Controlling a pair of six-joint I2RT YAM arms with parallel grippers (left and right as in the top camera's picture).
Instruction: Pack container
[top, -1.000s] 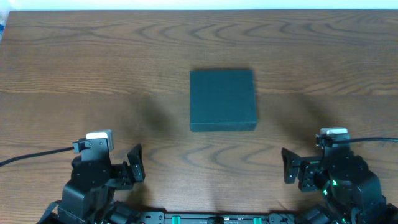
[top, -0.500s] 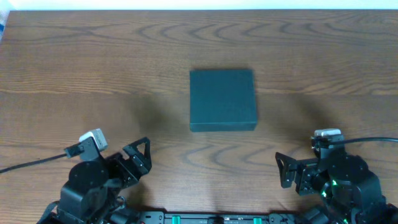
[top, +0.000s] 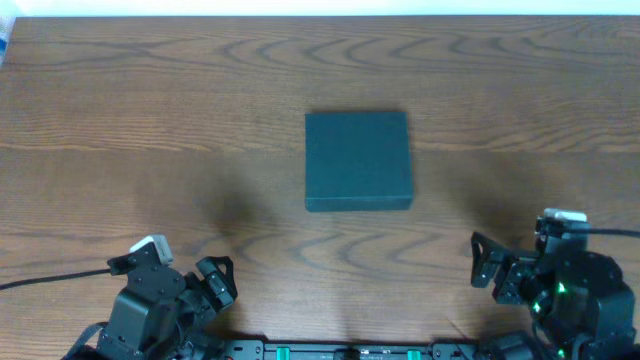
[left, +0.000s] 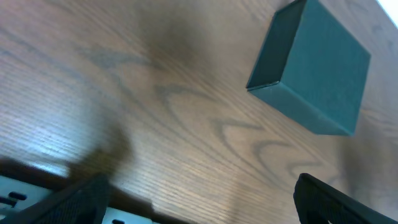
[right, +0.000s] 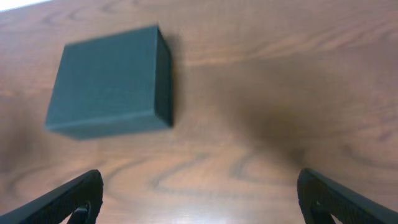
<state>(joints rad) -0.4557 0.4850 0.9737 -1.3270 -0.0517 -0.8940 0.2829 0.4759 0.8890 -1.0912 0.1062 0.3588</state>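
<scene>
At the near edge of the counter (top: 150, 120) the left claw (top: 218, 281) sits close to its arm's base, toward the left corner. Its two dark fingers (left: 81, 199) are spread wide with nothing between them, and its wrist view shows only wood grain in the gap. A black cable (top: 50, 257) trails off from that arm to the left. Toward the near right corner the right claw (top: 488, 270) is likewise gaping fully and grips nothing; its fingers (right: 68, 200) frame bare wood in its own wrist view. Both claws point inward and toward the middle of the counter. Farther out, well apart from either claw and roughly midway between them, the container (top: 358, 160) rests flat on the wood near the counter's centre. It is a matte dark teal square box with its lid down, its sides roughly square to the counter's edges. Beyond it the wood runs on to a pale strip (top: 320, 7) along the far edge.
</scene>
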